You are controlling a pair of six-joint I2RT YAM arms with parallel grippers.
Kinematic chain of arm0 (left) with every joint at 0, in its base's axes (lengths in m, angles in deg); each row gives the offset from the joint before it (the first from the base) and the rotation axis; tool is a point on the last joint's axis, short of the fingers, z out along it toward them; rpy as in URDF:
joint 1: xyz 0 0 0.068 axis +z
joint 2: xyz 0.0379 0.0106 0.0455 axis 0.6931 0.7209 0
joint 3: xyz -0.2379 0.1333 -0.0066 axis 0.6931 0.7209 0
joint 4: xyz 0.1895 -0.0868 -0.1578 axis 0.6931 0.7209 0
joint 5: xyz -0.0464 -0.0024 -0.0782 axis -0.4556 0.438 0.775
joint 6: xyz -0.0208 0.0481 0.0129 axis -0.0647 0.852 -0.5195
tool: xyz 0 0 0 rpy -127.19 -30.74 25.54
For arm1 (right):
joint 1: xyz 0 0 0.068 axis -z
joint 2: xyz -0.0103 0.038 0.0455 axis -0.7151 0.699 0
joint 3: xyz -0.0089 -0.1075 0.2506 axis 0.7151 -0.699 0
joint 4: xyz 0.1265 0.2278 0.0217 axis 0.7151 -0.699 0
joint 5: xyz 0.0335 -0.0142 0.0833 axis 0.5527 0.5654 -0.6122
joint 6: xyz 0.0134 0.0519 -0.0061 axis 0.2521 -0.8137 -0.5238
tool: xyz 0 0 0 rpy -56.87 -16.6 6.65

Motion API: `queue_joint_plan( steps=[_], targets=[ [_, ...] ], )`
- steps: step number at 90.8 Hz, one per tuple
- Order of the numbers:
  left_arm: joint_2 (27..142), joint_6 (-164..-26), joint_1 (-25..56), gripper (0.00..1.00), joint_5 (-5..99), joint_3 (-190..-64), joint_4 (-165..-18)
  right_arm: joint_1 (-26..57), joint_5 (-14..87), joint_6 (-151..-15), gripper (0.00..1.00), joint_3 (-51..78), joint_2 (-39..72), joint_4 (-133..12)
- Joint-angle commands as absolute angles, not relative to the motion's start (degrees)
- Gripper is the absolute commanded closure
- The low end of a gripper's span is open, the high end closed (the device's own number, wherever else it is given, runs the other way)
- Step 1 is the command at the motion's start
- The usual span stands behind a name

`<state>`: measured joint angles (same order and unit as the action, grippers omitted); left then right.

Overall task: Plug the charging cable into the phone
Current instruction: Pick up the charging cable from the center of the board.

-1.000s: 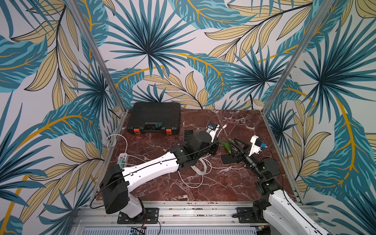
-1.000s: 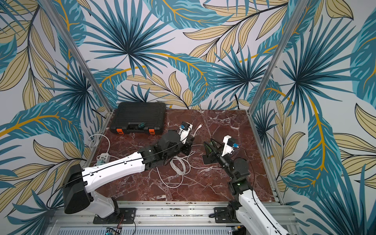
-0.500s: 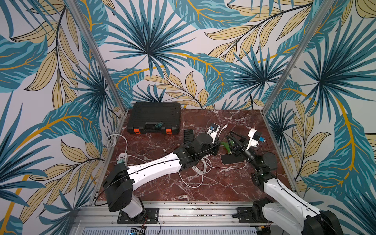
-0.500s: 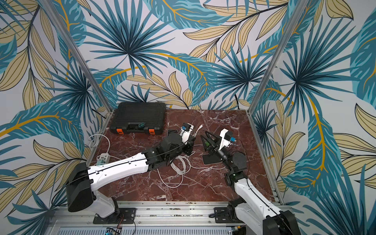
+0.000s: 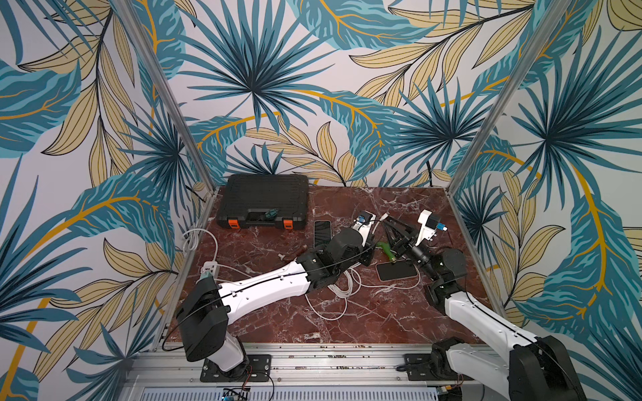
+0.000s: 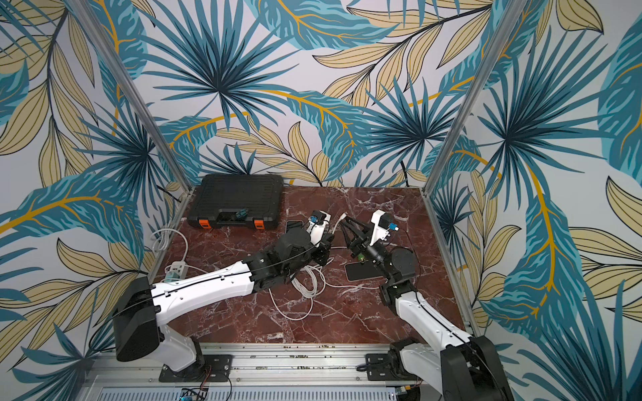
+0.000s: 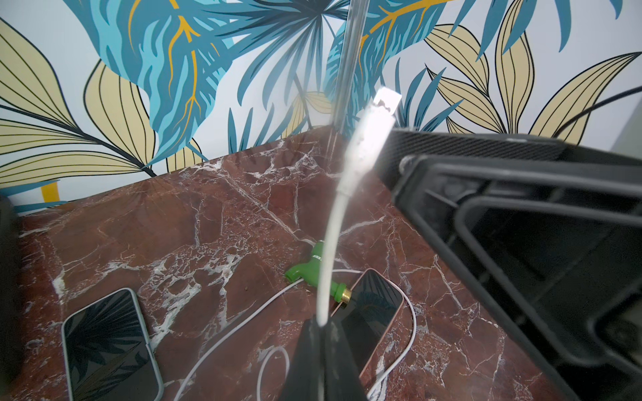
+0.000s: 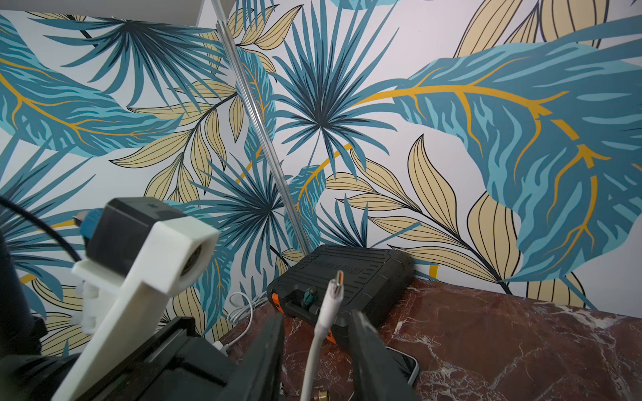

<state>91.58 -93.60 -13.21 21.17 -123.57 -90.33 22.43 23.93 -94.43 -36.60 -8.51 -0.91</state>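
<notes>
Left end effector (image 7: pixel 321 328): fingers together, clamped on the white charging cable (image 7: pixel 332 225) some way below its plug.
Plug (image 8: pixel 337 280): held up off the table (image 5: pixel 382 312), metal tip bare and touching nothing.
Right end effector (image 8: pixel 315 317): fingers apart, one on each side of the cable just below the plug, with a gap on both sides.
Cable coil (image 5: pixel 342 288): lies on the table under the left arm (image 5: pixel 264 291); one strand runs round the near side of the pink-rimmed phone.
Pink-rimmed phone (image 5: pixel 396 270): flat, screen up, on the table on the near side of both end effectors, lower than the plug and not touching it.
Second phone (image 5: pixel 322 233): flat, screen up, left of the left end effector, near the tool case.
Green fitting (image 5: pixel 385 250): on the table, brass end just beside the pink-rimmed phone's far edge.
Tool case (image 5: pixel 264 203): closed, in the far left corner.
</notes>
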Motion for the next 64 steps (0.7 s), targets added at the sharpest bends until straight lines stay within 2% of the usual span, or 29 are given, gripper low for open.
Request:
queue_joint_plan(
  steps=[1, 28, 44, 53, 64],
  targets=[
    [92.0, -93.6, -13.4, 1.0, 21.8, -123.2, -92.3, 22.5, 23.2, -95.1, 0.67, -35.4, -7.5, 0.6],
    [92.5, -93.7, -13.4, 1.0, 22.4, -123.4, -92.3, 22.5, 22.9, -96.1, 0.74, -35.9, -6.1, 2.8],
    [92.7, -93.9, -13.4, 1.0, 22.4, -123.4, -92.4, 22.5, 22.8, -96.2, 0.75, -35.8, -6.3, 3.2],
    [92.8, -94.0, -13.4, 1.0, 22.4, -123.4, -92.4, 22.5, 22.9, -96.3, 0.81, -35.6, -6.1, 3.2],
    [92.8, -94.1, -13.4, 1.0, 22.5, -123.4, -92.3, 22.5, 22.8, -96.5, 0.83, -35.7, -5.8, 3.3]
  ],
)
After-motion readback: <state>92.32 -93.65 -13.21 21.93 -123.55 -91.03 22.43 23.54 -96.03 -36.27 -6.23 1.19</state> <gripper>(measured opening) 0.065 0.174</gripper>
